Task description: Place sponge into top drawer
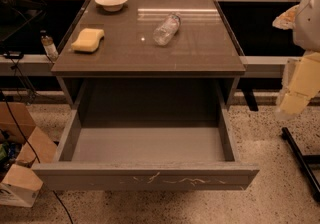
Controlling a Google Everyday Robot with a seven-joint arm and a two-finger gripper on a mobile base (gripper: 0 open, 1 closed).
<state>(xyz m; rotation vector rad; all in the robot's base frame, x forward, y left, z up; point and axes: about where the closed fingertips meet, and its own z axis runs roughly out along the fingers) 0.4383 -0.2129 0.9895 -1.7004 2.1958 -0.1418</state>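
The yellow sponge [88, 39] lies flat on the left side of the grey table top [200, 50]. The top drawer [146, 176] is pulled wide out below the table, its inside bare and its front panel marked with pale scratches. My gripper [298, 93] hangs at the right edge of the view, off the table's right side and far from the sponge, with its pale yellow fingers pointing down over the floor.
A white bowl [111, 0] stands at the table's back left. A clear plastic bottle [166, 29] lies on its side near the middle. Cardboard boxes [20, 168] and cables sit on the floor at left. A black stand leg [300, 155] crosses the floor at right.
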